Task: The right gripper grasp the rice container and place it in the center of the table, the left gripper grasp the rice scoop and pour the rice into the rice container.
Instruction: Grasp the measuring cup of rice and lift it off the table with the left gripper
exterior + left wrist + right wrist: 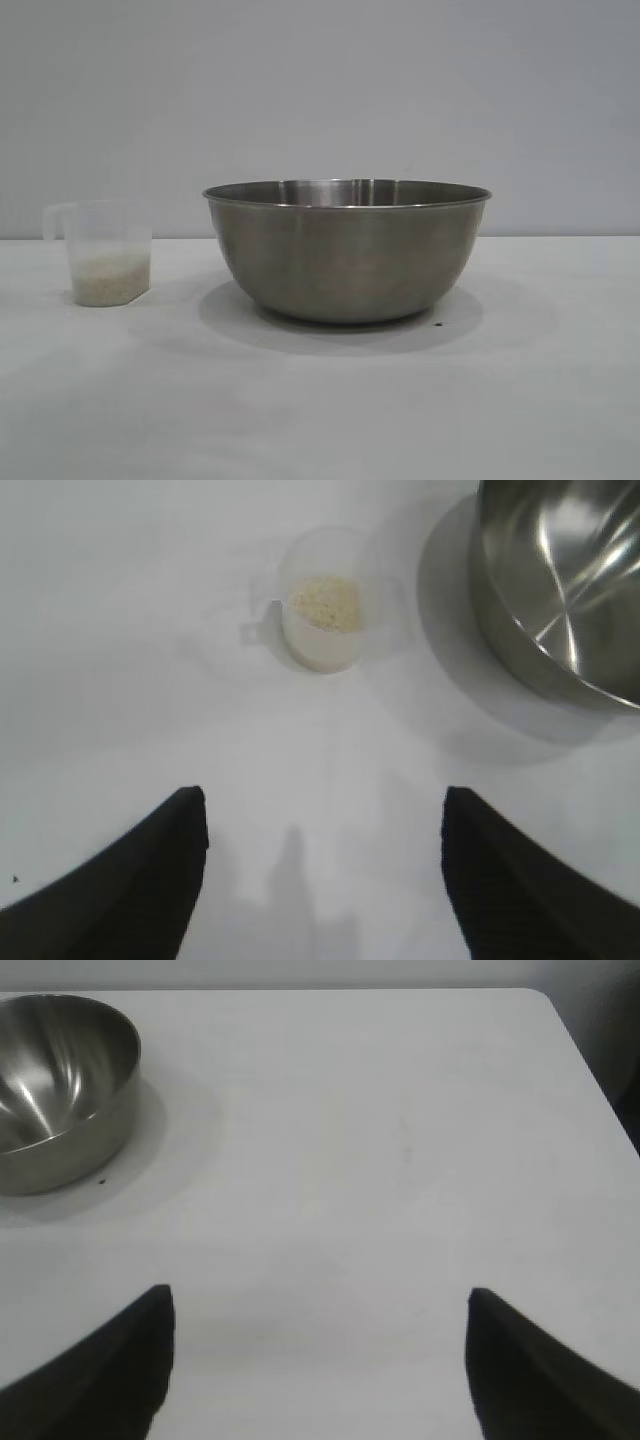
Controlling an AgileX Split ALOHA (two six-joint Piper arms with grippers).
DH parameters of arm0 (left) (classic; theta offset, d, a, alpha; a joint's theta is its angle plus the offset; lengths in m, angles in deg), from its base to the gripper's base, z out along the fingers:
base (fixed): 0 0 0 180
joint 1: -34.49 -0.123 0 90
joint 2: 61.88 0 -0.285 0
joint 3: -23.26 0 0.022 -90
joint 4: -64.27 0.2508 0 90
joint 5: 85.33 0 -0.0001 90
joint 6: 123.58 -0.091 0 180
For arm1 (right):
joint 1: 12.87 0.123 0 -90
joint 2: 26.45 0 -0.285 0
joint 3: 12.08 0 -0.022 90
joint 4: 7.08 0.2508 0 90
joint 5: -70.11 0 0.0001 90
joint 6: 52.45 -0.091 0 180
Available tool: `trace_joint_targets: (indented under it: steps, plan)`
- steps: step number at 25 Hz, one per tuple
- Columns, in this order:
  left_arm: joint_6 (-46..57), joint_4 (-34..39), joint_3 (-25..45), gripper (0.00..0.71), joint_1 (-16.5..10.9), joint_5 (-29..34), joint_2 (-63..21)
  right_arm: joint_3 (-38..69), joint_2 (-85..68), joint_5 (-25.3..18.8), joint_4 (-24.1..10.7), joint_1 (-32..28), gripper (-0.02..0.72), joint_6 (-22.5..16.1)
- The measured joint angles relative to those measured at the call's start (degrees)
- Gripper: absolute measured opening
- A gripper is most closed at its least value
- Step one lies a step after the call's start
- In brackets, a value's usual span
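The large round brushed-steel bowl (347,250) stands upright, empty and nearest the camera, near the white worktop's (320,400) centre. Left of it, apart, the small translucent plastic scoop (105,250) holds off-white rice (110,275), handle free for grasping. Left hand (325,825) and right hand (320,1320) hover spread wide, holding nothing.

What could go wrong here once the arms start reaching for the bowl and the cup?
The rice scoop is small, light and translucent; the open left gripper could tip it and spill the rice. The rice container has smooth curved steel walls, so the open right gripper may slip off its rim.
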Motion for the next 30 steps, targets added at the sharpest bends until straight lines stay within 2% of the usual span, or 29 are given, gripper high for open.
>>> trace_joint_targets:
  steps: [8, 13, 16, 20, 23, 30]
  plan:
    - [-0.62, -3.16, 13.81, 0.441, 0.0, -23.51, -0.14, 0.0, 0.0, 0.0, 0.09, 0.0, 0.512, 0.0]
    - [-0.62, -3.17, 20.34, 0.441, 0.0, -35.62, -0.14, 0.0, 0.0, 0.0, 0.09, 0.0, 0.512, 0.0]
    - [-0.26, 0.17, 22.97, 0.441, 0.0, -41.17, 0.71, 0.0, 0.0, 0.0, 0.09, 0.0, 0.512, 0.0]
    - [6.63, 10.88, 26.39, 0.441, 0.0, -50.7, 4.28, 0.0, 0.0, 0.0, 0.09, 0.0, 0.512, 0.0]
    - [10.91, 18.61, 29.32, 0.441, 0.0, -60.91, 7.67, 0.0, 0.0, 0.0, 0.09, 0.0, 0.512, 0.0]
    - [12.3, 21.56, 33.41, 0.441, 0.0, -85.09, 19.63, 0.0, 0.0, 0.0, 0.09, 0.0, 0.512, 0.0]
